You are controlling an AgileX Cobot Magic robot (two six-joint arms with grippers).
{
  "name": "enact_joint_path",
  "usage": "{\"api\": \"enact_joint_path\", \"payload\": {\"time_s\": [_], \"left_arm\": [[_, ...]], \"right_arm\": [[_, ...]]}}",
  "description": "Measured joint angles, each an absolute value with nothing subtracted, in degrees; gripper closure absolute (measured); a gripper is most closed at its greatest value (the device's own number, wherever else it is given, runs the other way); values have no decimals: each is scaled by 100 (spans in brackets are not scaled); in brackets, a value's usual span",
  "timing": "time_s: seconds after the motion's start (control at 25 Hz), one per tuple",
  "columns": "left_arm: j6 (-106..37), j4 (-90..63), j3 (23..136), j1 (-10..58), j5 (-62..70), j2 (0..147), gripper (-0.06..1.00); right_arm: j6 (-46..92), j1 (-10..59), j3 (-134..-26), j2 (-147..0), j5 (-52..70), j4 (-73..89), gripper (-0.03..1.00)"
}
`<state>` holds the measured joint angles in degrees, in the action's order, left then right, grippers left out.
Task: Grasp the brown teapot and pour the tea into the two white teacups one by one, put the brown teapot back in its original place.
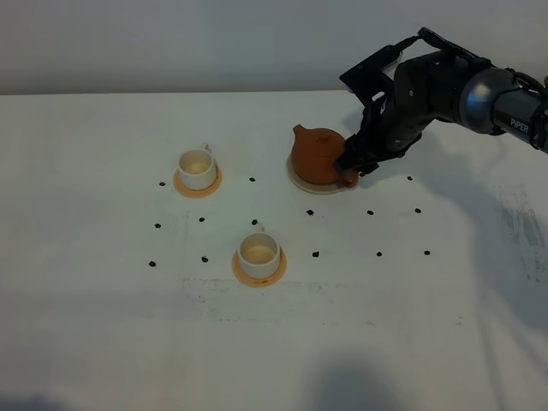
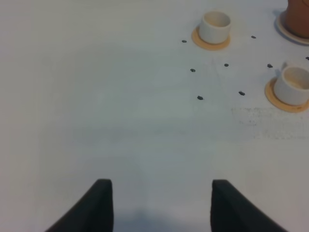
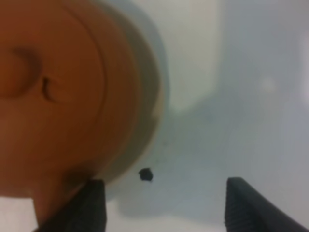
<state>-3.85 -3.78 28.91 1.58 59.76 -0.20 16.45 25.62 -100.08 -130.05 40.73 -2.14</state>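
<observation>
Brown teapot [image 1: 317, 156] seen upright on beige coaster [image 1: 301, 183], not lifted. Right gripper [image 1: 358, 163] set at handle side, jaws spread wide, nothing clamped. Left gripper [image 2: 161, 203] held over table [image 2: 96, 96], jaws wide, empty. Far white teacup [image 1: 197, 169] and near white teacup [image 1: 259, 253] stood well apart from pot; fill cannot be told. Grasp, both pours and return judged outstanding.

High camera overlooks the whole table [image 1: 86, 342]; left wrist views from afar, right wrist (blurred) up close; all share the brown teapot [image 1: 315, 156].
</observation>
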Motion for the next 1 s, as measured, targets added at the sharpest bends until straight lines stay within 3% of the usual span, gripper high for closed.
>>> {"api": "enact_joint_path", "payload": {"time_s": [1.0], "left_arm": [[-385, -378, 2891, 158, 5976, -20, 47]], "right_arm": [[1923, 2606, -10008, -12882, 4489, 642, 45]]}}
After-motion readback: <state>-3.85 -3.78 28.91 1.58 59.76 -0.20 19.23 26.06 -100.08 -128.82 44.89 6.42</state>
